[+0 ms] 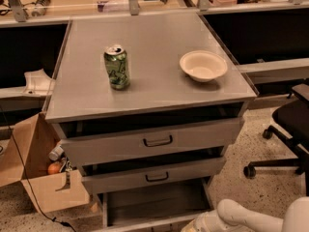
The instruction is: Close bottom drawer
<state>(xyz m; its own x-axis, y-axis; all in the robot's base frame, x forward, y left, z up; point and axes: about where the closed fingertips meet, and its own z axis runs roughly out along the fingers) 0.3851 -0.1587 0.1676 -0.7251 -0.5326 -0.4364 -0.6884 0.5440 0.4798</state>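
Observation:
The bottom drawer [154, 206] is pulled out at the foot of the grey cabinet. Its wide shallow tray shows, but its front panel and handle are cut off by the bottom edge of the view. My white arm [236, 216] comes in from the bottom right and ends by the drawer's front right corner. My gripper is below the bottom edge, out of view.
The top drawer [157, 140] and middle drawer [157, 176] stand slightly ajar. A green can [117, 66] and a white bowl [203, 65] sit on the cabinet top [149, 42]. An open cardboard box [41, 178] stands on the left. An office chair [289, 129] stands on the right.

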